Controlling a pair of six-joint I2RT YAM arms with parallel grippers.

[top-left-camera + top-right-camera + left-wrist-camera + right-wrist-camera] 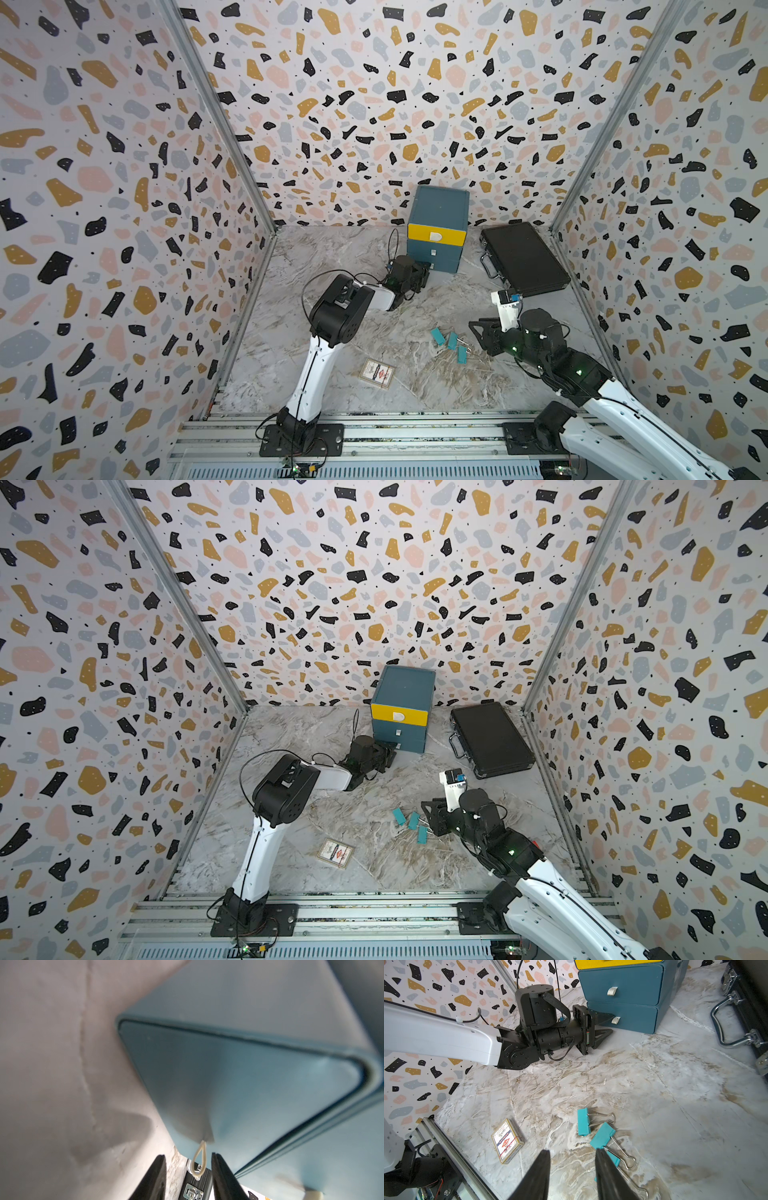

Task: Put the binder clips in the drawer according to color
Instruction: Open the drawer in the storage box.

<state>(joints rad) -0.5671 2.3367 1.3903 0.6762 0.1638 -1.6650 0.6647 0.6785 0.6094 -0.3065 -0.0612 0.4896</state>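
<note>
The drawer (438,216) (403,696) is a teal chest with a yellow top front, standing at the back of the table. My left gripper (428,270) (187,1155) is at its lowest front, open, with the white pull (199,1159) (615,1020) between the jaws and gaps on both sides. Three teal binder clips (437,336) (414,820) (584,1121) lie close together on the marble top. My right gripper (478,336) (572,1151) hovers open just beside them, holding nothing. One of its fingers partly hides the nearest clip (613,1158).
A black briefcase (523,257) (745,1001) lies flat to the right of the chest. A printed card pack (377,373) (507,1140) lies left of the clips, toward the front. Patterned walls close in three sides, and a metal rail (374,432) runs along the front.
</note>
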